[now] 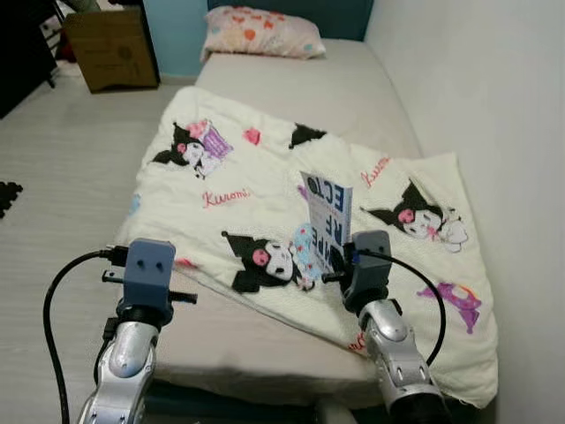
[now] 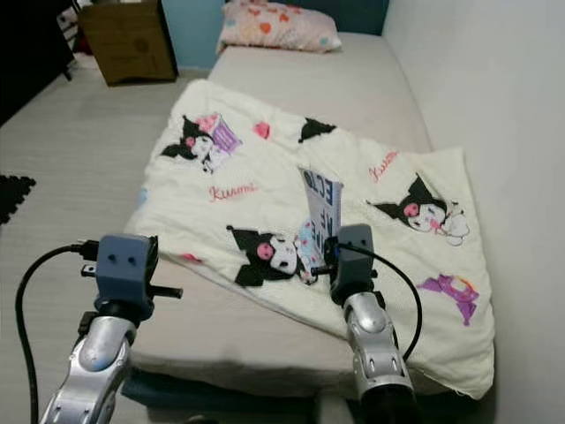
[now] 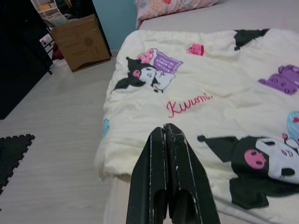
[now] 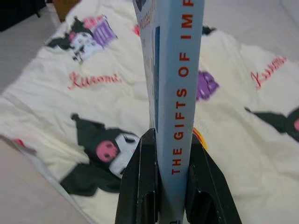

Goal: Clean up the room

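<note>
While the right gripper [image 4: 172,163] clamps a pale blue book [image 1: 327,219] between its two black fingers [image 4: 138,186], the book stands upright above the bed, spine toward the wrist camera, with red lettering running along it. It is held over the cream blanket [image 1: 265,194], which is printed with black-eared cartoon characters and pink script and spread crookedly across the mattress [image 1: 353,88]. From the head views the book's lower edge sits near one of the printed figures, though I can't quite tell whether it touches the blanket or hangs just above it. The left gripper [image 3: 168,140] is pressed shut with nothing between its fingers, held out over the near left corner of the bed, above the blanket's edge. At the far end of the bed lies a pink patterned pillow [image 1: 263,32] against a dark headboard. A brown cardboard box [image 1: 111,46] stands on the pale floor [image 1: 62,177] to the left of the bed, near a blue wall, and a white wall runs along the bed's right side.
</note>
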### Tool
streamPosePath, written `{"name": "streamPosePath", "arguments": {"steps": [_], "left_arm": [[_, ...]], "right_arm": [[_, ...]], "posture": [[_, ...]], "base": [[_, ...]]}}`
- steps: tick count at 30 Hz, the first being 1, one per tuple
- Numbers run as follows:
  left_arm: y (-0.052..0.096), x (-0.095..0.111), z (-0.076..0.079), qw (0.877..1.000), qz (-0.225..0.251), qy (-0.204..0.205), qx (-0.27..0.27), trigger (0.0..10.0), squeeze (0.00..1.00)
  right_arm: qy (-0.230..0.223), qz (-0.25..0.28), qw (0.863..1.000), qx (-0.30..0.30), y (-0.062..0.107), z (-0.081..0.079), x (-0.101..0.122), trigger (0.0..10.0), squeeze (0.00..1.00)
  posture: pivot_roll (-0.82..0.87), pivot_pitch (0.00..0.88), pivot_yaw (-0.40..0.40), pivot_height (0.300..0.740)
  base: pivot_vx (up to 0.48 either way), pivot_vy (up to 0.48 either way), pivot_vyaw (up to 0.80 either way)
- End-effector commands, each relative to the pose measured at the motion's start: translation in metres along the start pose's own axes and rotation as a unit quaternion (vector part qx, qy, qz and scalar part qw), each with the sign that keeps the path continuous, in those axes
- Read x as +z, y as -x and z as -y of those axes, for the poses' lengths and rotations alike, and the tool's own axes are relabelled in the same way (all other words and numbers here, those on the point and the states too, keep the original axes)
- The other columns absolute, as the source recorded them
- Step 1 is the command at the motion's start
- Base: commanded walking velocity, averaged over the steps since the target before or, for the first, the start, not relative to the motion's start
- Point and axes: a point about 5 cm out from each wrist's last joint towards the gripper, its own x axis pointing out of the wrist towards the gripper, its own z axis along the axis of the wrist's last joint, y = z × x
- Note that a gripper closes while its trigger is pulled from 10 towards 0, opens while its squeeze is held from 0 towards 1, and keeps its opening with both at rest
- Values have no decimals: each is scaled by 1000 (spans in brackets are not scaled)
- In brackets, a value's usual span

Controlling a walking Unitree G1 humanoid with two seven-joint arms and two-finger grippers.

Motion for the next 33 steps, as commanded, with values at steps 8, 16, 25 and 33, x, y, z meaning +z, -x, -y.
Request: {"name": "streamPosePath", "arguments": {"steps": [8,16,25,33], "left_arm": [[3,-8,-2,1000,-16,-3,8,10000,0],[0,-9,-3,1000,-17,-6,5,10000,0],[0,-16,-10,999,-36,10,14,10000,0],[8,-32,-4,996,-75,39,16,10000,0]], "right_arm": [[-12,3,1000,-6,3,1,1,10000,0],[-11,1,1000,-3,3,2,0,10000,0],[-22,-12,1000,7,6,-2,-6,10000,0],[-25,-69,997,34,3,-17,-25,10000,0]], "posture": [[-52,182,-34,736],[-53,204,-29,740],[-45,172,-15,740],[-47,154,-16,740]], "base": [[0,0,0],[0,0,0],[0,0,0],[0,0,0]]}}
